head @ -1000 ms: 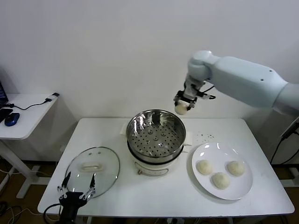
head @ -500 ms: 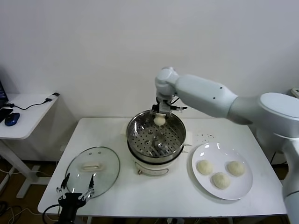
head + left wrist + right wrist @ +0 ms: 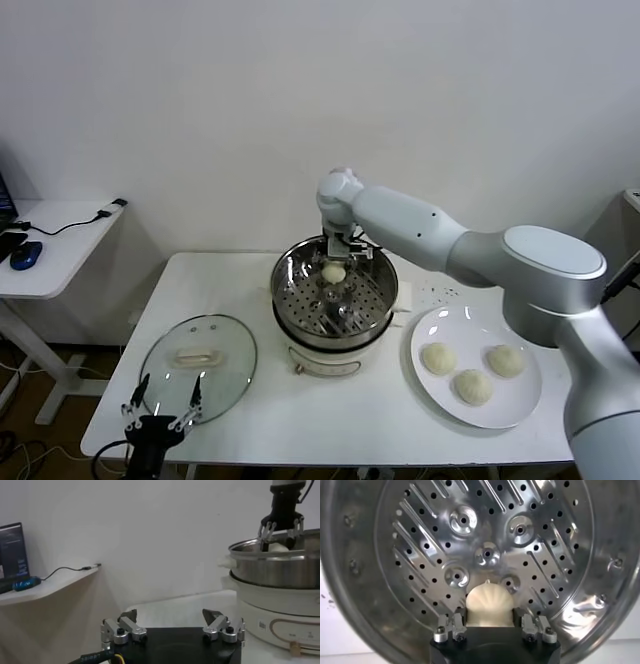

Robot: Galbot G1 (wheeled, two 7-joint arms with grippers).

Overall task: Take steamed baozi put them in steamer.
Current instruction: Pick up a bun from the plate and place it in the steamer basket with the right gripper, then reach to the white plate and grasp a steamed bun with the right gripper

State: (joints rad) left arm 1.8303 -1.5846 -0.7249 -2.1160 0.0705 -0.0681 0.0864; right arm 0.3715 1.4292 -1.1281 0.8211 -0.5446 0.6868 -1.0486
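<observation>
Right claw (image 3: 335, 262): hangs inside the steamer (image 3: 300, 300) at its back rim, a baozi (image 3: 333, 273) between its fingers.
Right wrist view: fingers (image 3: 451, 626) flank the bun (image 3: 489, 607) with a thin gap showing each side; whether they grip or have let go, I cannot tell. Perforated floor lies bare all round it.
Left wrist view: bun (image 3: 278, 543) sits level with the basket rim (image 3: 270, 550).
Plate (image 3: 440, 325): three baozi (image 3: 473, 386) on it, right of the steamer, near the tabletop (image 3: 330, 415) edge.
Left claw (image 3: 172, 628): released, fingers spread, parked low off the front-left edge.
Glass lid (image 3: 198, 362): flat beside the steamer, close to the front edge.
</observation>
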